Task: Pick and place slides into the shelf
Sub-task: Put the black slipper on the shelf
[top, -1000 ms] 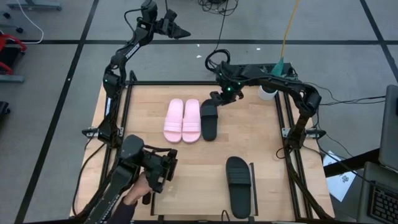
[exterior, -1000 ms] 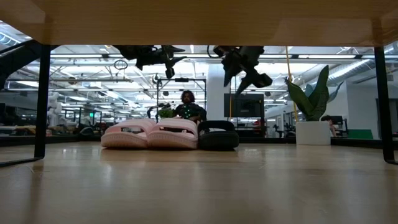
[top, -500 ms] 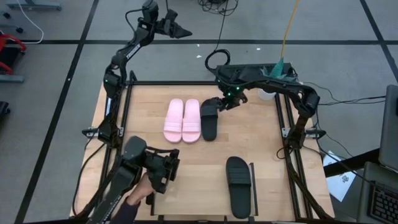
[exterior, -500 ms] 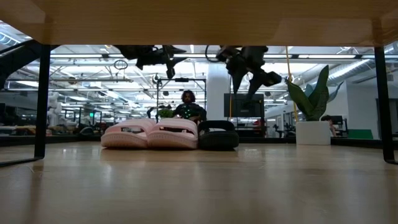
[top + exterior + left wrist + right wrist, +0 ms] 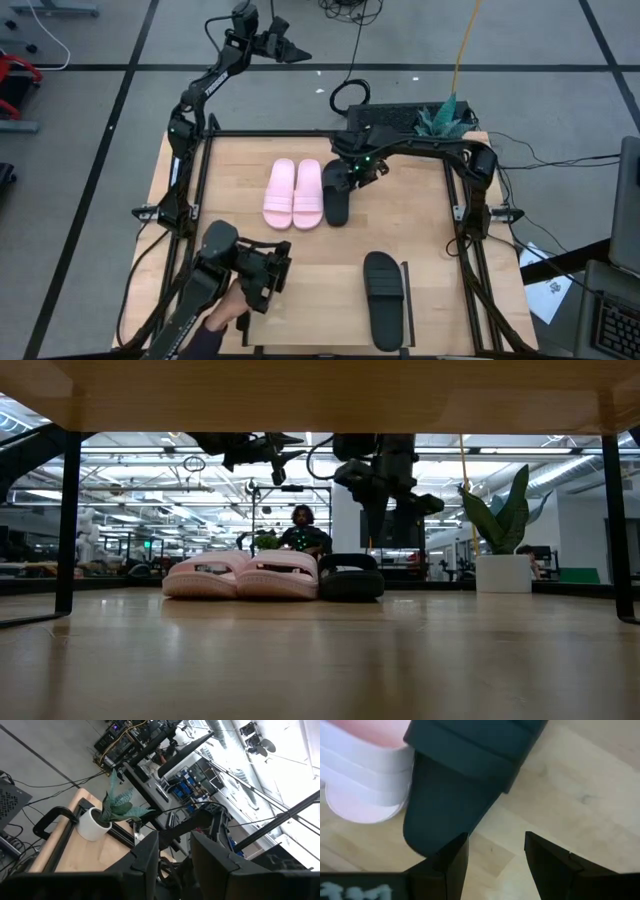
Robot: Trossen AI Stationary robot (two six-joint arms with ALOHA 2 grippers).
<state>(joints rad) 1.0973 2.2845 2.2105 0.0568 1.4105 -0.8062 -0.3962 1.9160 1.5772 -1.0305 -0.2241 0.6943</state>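
The pale pink pair (image 5: 293, 193) and one black slide (image 5: 336, 195) lie side by side, soles down, on the tabletop's far middle. They also show in the low view (image 5: 240, 575) (image 5: 350, 578). The other black slide (image 5: 382, 298) lies on the shelf (image 5: 320, 310), at its right end by the black rail (image 5: 407, 295). My right gripper (image 5: 355, 177) (image 5: 495, 855) hovers open and empty over the far end of the black slide (image 5: 455, 795) on the tabletop. My left gripper (image 5: 287, 48) (image 5: 175, 860) waits open, high beyond the table's far edge.
A potted plant (image 5: 440, 120) stands at the far right corner. A dark device (image 5: 245, 272) with a person's hand (image 5: 215, 322) at it covers the shelf's left end. A person (image 5: 302, 532) sits in the room behind. Bare wood lies right of the slides (image 5: 410, 210).
My right gripper has gone a little toward the table's near edge and down, to over the far end of the black slide, and has turned to point down. The slides have not moved.
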